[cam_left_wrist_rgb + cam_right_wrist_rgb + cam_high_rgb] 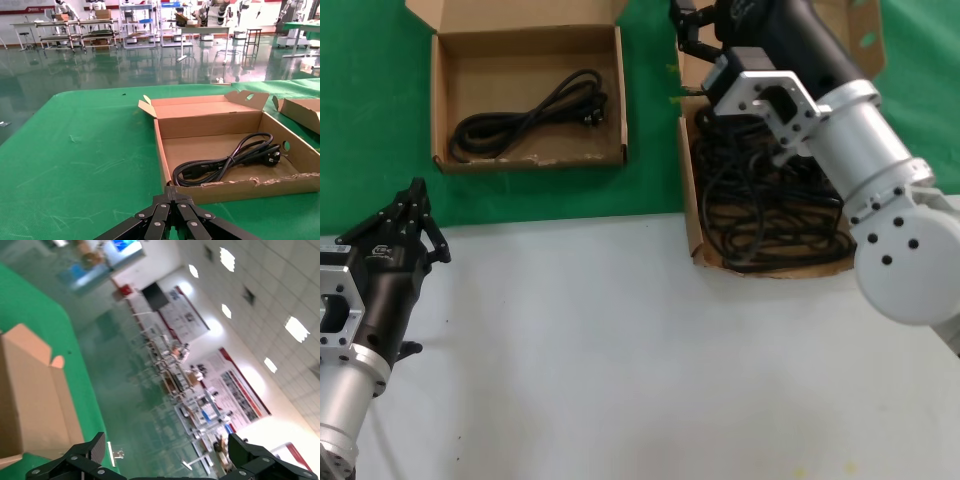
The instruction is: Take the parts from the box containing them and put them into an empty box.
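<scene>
The right-hand brown box (691, 215) holds a pile of black coiled power cords (770, 210), partly hidden by my right arm. The left-hand shallow box (436, 100) with a frayed front edge holds one coiled cord (530, 112). That box (210, 125) and its cord (225, 162) also show in the left wrist view. My right gripper (686, 28) is open and empty, raised over the far end of the full box. In its wrist view my right gripper (167, 452) has nothing between the jaws. My left gripper (415, 195) is shut and empty over the white table, and its tip (171, 191) points at the left box.
Green cloth (650, 120) lies under both boxes and between them. The white table (620, 350) fills the near side. A flap of the right box (300, 107) shows beside the left box. A cardboard flap (25, 390) is next to my right gripper.
</scene>
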Robot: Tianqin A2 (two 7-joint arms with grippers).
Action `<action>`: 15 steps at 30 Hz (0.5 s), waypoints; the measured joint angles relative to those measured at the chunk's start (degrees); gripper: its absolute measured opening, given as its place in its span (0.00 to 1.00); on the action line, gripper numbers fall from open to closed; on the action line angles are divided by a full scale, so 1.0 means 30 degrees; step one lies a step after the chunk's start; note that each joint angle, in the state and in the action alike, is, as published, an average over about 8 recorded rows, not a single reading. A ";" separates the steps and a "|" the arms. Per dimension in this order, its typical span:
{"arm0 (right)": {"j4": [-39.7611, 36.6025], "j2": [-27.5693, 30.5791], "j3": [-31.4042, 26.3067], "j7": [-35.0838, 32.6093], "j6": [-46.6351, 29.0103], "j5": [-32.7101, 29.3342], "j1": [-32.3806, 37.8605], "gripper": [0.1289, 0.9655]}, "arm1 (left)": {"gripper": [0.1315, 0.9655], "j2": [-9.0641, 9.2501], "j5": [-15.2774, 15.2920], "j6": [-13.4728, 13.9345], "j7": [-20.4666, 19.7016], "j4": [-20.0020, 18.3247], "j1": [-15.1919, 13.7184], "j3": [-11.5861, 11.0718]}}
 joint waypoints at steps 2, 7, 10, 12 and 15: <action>0.0013 0.0281 -0.0483 0.1045 0.0842 -0.0302 -0.0030 0.81 | 0.02 0.0000 0.0000 0.0000 0.0000 0.0000 0.0000 0.0000; -0.0011 0.0489 -0.0865 0.1949 0.1532 -0.0637 -0.0057 0.90 | 0.02 0.0000 0.0000 0.0000 0.0000 0.0000 0.0000 0.0000; 0.0005 0.0484 -0.0804 0.2005 0.1528 -0.0597 -0.0145 0.93 | 0.02 0.0000 0.0000 -0.0001 0.0000 0.0000 0.0002 0.0000; 0.0038 0.0464 -0.0683 0.2044 0.1477 -0.0510 -0.0280 0.95 | 0.04 0.0001 0.0000 -0.0004 0.0000 -0.0001 0.0005 -0.0002; 0.0123 0.0406 -0.0365 0.2133 0.1341 -0.0283 -0.0633 0.99 | 0.07 0.0003 -0.0001 -0.0011 0.0001 -0.0002 0.0012 -0.0005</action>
